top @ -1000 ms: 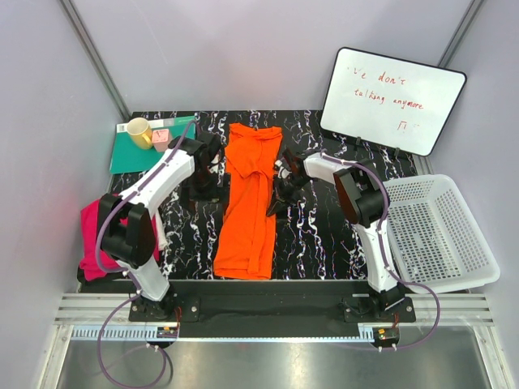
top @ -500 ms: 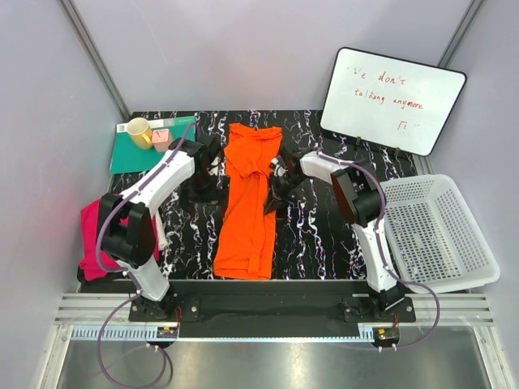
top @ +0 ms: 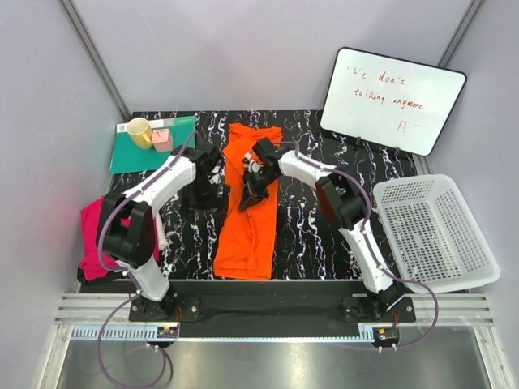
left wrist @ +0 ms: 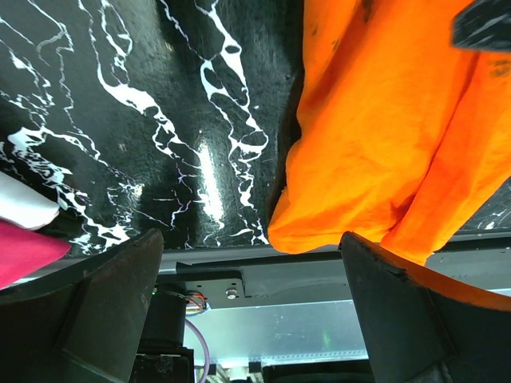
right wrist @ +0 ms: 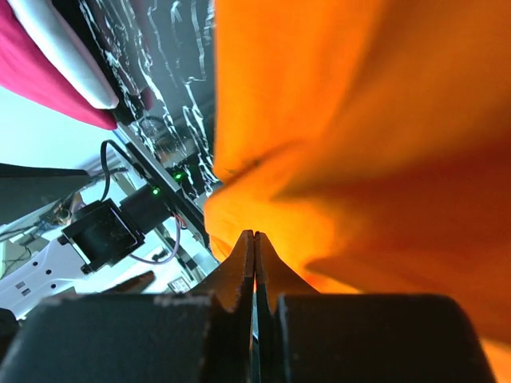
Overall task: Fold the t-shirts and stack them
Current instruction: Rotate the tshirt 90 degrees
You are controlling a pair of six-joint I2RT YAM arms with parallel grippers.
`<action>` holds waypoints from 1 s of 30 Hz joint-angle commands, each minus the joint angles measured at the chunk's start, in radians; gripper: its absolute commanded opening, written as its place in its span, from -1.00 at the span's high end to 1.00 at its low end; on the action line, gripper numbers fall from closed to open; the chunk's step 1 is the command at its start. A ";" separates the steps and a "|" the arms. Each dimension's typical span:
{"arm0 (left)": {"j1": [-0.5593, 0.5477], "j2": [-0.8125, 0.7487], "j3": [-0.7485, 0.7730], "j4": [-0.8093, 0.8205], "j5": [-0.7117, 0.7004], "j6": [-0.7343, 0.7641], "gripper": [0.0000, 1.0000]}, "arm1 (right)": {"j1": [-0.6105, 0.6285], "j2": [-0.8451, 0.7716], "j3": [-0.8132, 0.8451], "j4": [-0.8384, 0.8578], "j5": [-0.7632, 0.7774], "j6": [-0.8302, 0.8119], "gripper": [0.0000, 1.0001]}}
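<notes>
Since the orange shirt (top: pixel 247 235) lies as a long strip down the middle of the table (top: pixel 316 235), my right gripper (top: pixel 253 181) sits over its far half. Its jaws are together, apparently pinching a fold to pull that edge across. Left gripper (top: pixel 203 174) hangs just left of the shirt, jaws wide apart, empty, probably ready to pin cloth. Pink shirt (top: pixel 93 235) lies bunched at the near left edge, to be stacked later.

Open lane: bare table (top: pixel 310 235) between orange t-shirt (top: pixel 246 235) and basket (top: pixel 391 231). My right claw (right wrist: pixel 254 235) is over the shirt, left claw (left wrist: pixel 251 239) just beside it (tight gap). Mug (top: pixel 139 130) and whiteboard (top: pixel 393 97) block the far corners.
</notes>
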 commanded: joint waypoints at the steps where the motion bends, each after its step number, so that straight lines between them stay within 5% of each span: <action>1: 0.006 -0.046 -0.033 0.032 0.035 0.017 -0.98 | 0.027 0.004 0.048 -0.027 -0.018 0.009 1.00; 15: 0.006 -0.056 -0.082 0.064 0.062 0.044 -0.98 | -0.072 -0.396 -0.291 -0.039 0.108 -0.054 1.00; 30: 0.006 -0.039 -0.087 0.064 0.040 0.069 -0.98 | -0.068 -0.312 -0.415 -0.053 0.065 -0.083 1.00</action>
